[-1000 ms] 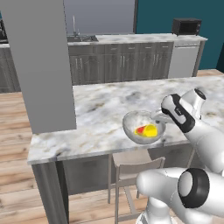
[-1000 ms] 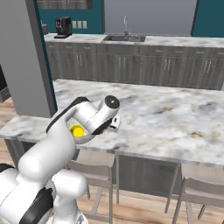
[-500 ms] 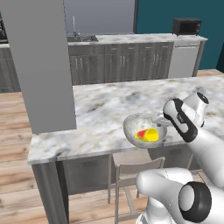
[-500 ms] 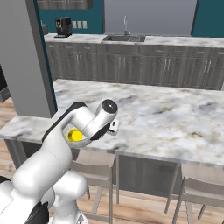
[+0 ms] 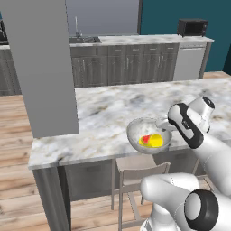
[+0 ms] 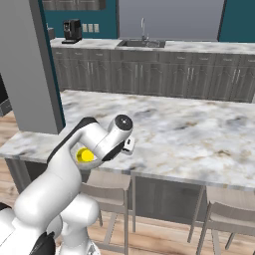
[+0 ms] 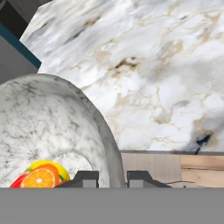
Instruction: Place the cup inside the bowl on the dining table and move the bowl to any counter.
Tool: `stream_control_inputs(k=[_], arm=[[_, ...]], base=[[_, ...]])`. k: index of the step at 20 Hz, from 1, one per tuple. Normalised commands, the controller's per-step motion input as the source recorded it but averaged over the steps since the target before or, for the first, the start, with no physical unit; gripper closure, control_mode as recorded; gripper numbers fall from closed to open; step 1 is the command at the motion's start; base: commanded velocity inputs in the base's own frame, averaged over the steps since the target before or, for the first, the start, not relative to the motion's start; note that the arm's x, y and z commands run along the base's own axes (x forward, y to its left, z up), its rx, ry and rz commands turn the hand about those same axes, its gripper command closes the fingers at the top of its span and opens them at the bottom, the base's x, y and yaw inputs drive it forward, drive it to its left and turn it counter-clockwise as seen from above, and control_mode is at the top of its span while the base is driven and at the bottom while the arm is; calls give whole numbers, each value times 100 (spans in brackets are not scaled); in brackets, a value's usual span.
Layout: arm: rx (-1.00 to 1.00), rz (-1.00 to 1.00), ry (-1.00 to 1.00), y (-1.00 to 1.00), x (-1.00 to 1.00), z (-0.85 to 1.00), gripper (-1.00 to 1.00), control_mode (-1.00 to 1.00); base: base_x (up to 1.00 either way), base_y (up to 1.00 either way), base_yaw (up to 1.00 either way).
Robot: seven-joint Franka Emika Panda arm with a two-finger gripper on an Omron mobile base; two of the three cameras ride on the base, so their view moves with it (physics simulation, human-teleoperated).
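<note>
While your end effector [image 5: 164,124] grips the bowl [image 5: 148,135] by its rim, one finger inside the wall and one outside, the bowl sits lifted off the worktop [image 5: 113,108], near that slab's front edge. You can see the cup [image 5: 151,140] lying in the bottom of the bowl, just below and to the left of the end effector in the left base view; the hand view shows its yellow and red side with an orange-slice print [image 7: 41,176] beside the fingertips [image 7: 85,178]. Beyond the end effector the veined marble of the dining table stretches away, and a grey pillar [image 5: 43,63] stands at its far left corner. Past it runs the counter [image 5: 140,40] with dark cabinets, a sink with a faucet [image 6: 142,30], a microwave [image 5: 192,27] and a coffee machine [image 6: 71,30] against a teal wall [image 5: 180,16]. Below the end effector, stools [image 6: 112,187] stand tucked under the slab on a wooden floor [image 5: 13,135].
</note>
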Motion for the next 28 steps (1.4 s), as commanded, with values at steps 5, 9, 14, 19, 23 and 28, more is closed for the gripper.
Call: stream_control_inputs(k=[5, 9, 14, 19, 23, 28], arm=[[0, 0, 0, 0, 0, 0, 100, -100], [0, 0, 1, 0, 0, 0, 100, -100], [0, 0, 0, 0, 0, 0, 100, 100], [0, 0, 0, 0, 0, 0, 100, 100], [0, 0, 0, 0, 0, 0, 100, 100], [0, 0, 0, 0, 0, 0, 100, 100]], base=[[0, 0, 0], [0, 0, 0], [0, 0, 0], [-19, 0, 0], [-76, 0, 0], [-84, 0, 0]])
